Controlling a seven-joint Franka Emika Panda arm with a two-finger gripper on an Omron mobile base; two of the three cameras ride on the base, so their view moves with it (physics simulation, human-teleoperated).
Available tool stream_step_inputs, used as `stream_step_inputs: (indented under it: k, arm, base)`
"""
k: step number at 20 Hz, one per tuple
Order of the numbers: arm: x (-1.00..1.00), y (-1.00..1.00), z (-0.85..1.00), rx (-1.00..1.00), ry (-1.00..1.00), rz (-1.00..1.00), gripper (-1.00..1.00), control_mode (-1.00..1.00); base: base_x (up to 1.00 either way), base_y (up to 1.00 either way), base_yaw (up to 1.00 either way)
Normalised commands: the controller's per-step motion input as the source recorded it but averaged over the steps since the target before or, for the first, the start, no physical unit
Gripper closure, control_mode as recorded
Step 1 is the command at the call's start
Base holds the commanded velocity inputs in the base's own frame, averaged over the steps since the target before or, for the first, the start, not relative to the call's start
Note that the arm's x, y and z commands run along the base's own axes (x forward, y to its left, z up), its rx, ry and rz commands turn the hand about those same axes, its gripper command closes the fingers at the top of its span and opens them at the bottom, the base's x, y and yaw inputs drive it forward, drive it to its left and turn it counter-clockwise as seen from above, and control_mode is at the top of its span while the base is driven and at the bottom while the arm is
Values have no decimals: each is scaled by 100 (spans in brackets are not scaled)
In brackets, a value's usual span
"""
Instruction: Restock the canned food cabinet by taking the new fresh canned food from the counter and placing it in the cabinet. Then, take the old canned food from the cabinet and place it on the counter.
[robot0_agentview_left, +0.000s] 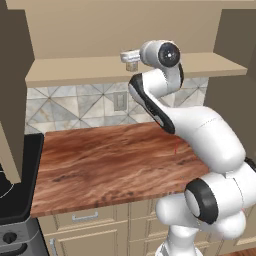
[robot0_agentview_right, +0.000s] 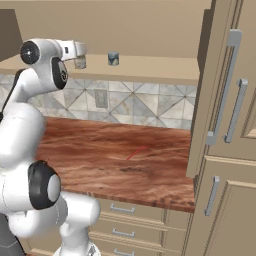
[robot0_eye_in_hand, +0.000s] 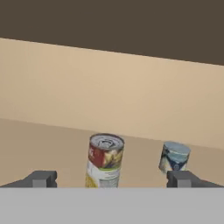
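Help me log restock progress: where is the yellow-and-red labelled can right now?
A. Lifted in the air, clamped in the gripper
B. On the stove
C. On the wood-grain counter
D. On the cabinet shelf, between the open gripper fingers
D: the yellow-and-red labelled can stands upright on the cabinet shelf, with the gripper open around it and the blue-grey can beside it.

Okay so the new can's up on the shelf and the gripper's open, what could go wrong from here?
Two risks, both judgement calls. The gripper stands open with the new fresh canned food upright between its fingertips; pulling back crookedly could clip and topple it on the cabinet shelf. The old canned food stands close beside it, just behind one fingertip, so reaching across for it could knock either can.
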Motion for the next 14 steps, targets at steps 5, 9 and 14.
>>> stream_step_inputs:
  k: [5, 9, 14]
  arm:
    - [-98, -95, 32, 4, 5, -4, -100, -100]
    - [-43, -100, 45, 4, 23, -2, -100, -100]
    - [0, -70, 5, -1, 27, 0, -100, -100]
  base:
    - [0, 0, 0]
    - [0, 0, 0]
    - [0, 0, 0]
